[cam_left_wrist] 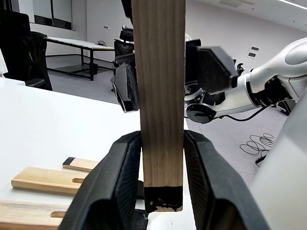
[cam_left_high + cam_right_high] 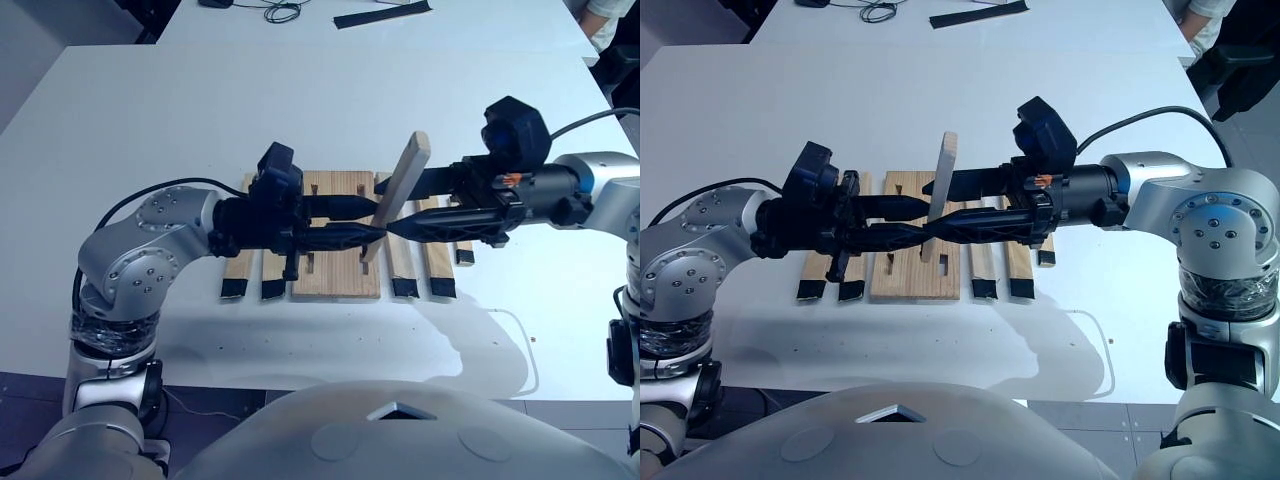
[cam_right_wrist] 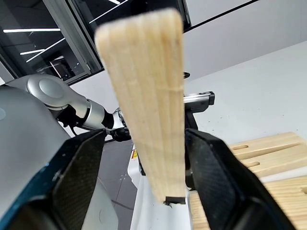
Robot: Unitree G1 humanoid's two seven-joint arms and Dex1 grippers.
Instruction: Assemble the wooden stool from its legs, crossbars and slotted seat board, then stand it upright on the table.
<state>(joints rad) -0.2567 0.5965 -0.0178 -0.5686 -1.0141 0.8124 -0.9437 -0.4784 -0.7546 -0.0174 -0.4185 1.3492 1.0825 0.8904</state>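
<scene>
A wooden leg (image 2: pixel 405 170) with a black-tipped lower end stands tilted above the slotted seat board (image 2: pixel 335 272), which lies flat on the white table. My left gripper (image 2: pixel 380 221) comes in from the left and is shut on the leg's lower part; in the left wrist view its fingers (image 1: pixel 120 182) press both sides of the leg (image 1: pixel 160 96). My right gripper (image 2: pixel 398 205) comes in from the right and is open, its fingers (image 3: pixel 76 177) straddling the same leg (image 3: pixel 148 96) with a gap on one side.
More legs and crossbars lie flat beside the board: two on its left (image 2: pixel 253 275) and several on its right (image 2: pixel 420 265). A black strip (image 2: pixel 383 14) and a cable (image 2: pixel 282 10) lie at the table's far edge. The near table surface (image 2: pixel 300 330) is bare.
</scene>
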